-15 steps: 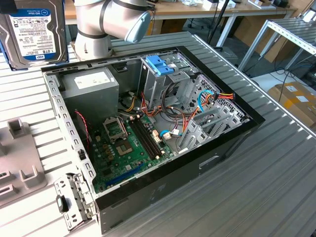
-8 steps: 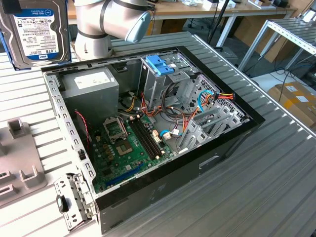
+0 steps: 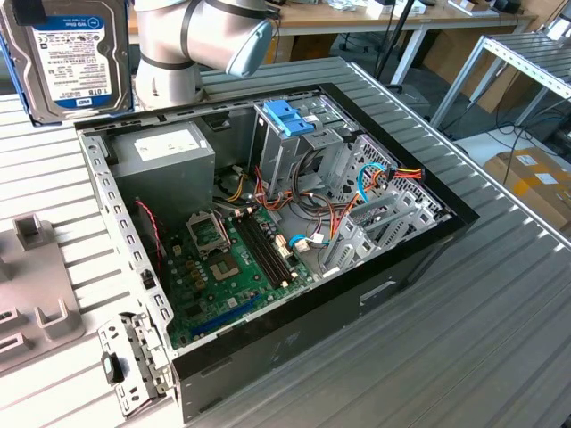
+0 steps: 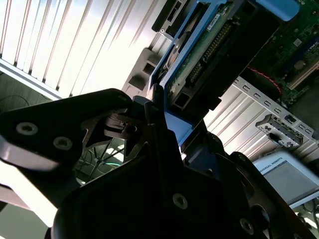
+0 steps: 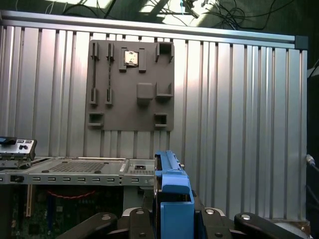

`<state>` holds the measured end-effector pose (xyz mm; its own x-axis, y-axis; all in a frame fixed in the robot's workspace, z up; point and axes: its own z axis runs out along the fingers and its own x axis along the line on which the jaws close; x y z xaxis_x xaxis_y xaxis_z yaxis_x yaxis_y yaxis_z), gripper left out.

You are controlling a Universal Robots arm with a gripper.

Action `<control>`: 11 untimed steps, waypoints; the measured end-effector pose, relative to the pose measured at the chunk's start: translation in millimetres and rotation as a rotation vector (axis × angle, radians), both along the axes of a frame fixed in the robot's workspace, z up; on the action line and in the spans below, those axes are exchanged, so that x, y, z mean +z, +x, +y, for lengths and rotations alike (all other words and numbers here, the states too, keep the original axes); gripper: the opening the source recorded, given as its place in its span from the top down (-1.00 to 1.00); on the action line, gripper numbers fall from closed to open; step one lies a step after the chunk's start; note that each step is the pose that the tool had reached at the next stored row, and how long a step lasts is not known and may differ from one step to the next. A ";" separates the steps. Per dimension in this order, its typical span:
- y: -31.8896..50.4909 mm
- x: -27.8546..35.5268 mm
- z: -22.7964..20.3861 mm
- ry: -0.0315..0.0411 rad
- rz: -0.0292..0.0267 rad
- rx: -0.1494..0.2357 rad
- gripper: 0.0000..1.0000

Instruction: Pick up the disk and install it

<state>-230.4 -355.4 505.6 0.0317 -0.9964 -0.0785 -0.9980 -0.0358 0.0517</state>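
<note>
Ribbed metal tabletop [image 3: 500,312] is occupied by an open computer case [image 3: 357,303]. The disk [image 3: 70,58] is held aloft at the exterior view's left, its blue carrier [image 5: 173,191] clamped by the claw [image 5: 173,215]. The disk is best kept square to the drive cage [image 3: 270,152] and clear of the cables [image 3: 406,172].

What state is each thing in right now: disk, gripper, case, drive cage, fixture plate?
disk: held in the air, outside the case, not installed.
gripper: part open, gripping the disk's blue carrier.
computer case: lying on the table, side open, board exposed.
drive cage: upright inside the case, light-blue bracket on top.
fixture plate: flat on the table, apart from the case.
</note>
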 end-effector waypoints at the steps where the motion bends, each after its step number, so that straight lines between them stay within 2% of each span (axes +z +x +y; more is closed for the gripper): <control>1: 0.8 0.0 0.0 0.0000 0.0000 0.000 0.25; 9: 6.5 -0.3 0.0 0.0000 0.0001 0.000 0.25; 10: 17.1 -0.8 0.0 0.0000 0.0003 0.000 0.25; 11: 22.6 -1.1 0.0 -0.0001 0.0005 0.000 0.25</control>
